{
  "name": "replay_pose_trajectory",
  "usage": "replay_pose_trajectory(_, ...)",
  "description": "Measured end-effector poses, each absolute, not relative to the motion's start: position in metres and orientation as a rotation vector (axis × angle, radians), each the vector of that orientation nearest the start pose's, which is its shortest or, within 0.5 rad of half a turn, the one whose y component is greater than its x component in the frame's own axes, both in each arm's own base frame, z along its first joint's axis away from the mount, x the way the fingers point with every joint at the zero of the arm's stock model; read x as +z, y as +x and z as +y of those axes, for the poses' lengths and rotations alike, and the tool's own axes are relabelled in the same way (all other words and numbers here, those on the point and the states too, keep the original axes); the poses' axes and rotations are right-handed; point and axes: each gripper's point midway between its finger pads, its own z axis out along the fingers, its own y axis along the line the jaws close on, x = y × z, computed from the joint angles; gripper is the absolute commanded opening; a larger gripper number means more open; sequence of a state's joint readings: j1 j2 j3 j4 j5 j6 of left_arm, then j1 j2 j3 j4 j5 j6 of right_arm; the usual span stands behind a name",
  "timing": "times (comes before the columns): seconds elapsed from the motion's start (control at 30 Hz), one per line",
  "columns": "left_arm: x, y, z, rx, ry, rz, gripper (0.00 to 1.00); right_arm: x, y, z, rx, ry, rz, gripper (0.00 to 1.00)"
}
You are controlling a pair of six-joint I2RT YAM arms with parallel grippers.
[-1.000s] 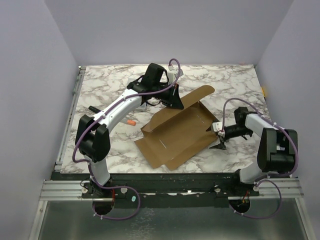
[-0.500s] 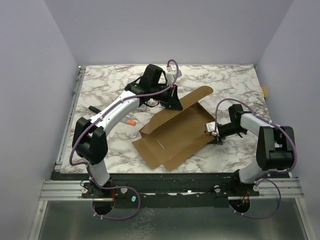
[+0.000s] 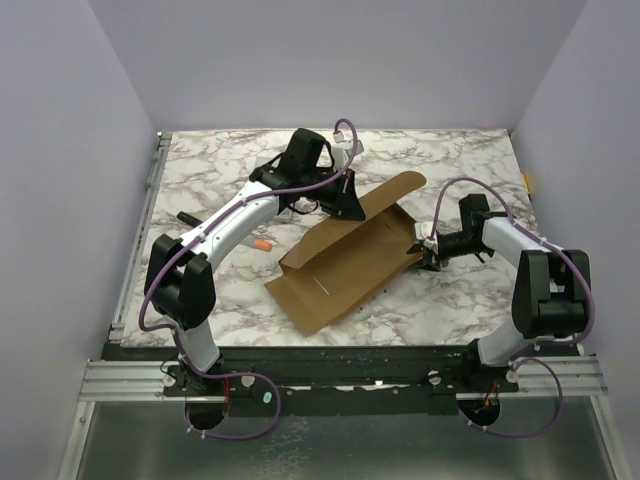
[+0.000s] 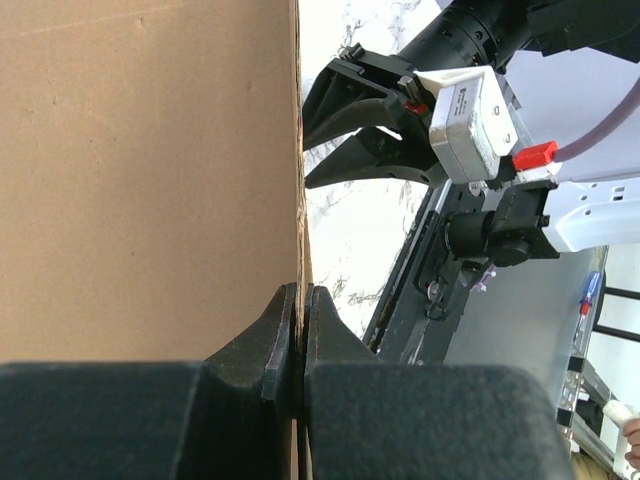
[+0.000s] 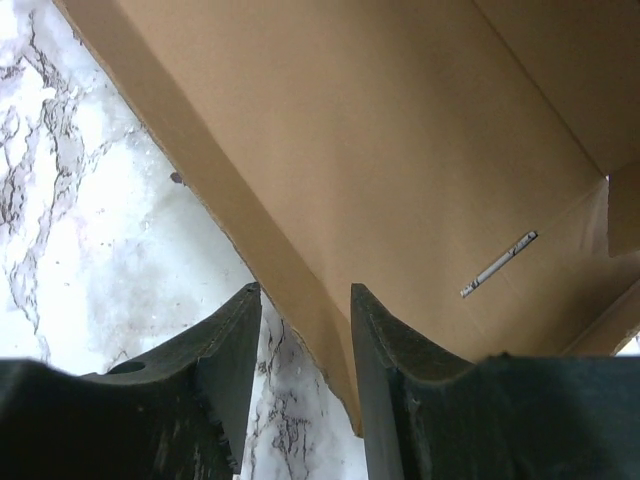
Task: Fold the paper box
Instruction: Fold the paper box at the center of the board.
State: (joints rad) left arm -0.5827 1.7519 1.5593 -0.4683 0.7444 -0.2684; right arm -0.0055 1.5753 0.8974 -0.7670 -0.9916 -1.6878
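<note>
The paper box (image 3: pixel 345 268) is lying in the middle of the worktop (image 3: pixel 215 180). The left end effector (image 4: pixel 301 320) is pinching its far flap tightly, while the right end effector (image 5: pixel 303 305) is straddling its right edge, half open.

paper box (image 3: pixel 350 265) | brown cardboard sheet | unfolded, flaps partly raised | lying diagonally

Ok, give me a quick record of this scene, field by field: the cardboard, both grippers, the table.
surface: white marble-patterned table
workpiece: brown die-cut cardboard paper box, partly folded, far flap raised
left gripper: shut, pinching the box's far flap edge
right gripper: jaws apart, straddling the box's right wall edge
stray item: small orange object left of the box
</note>
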Motion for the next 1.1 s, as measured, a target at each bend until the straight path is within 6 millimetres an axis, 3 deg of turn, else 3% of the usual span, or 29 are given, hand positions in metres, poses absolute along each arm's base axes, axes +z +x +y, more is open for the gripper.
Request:
replay_pose_trajectory(0.43,0.231,0.305,-0.354,-1.288,0.797,2.19,0.0,0.057,0.287,0.14,0.81,-1.624,1.549,0.43)
replay_pose_trajectory(1.1,0.231,0.307,-0.352,-1.283,0.791,2.186,0.0,0.047,0.281,0.14,0.893,-1.66,1.624,0.19)
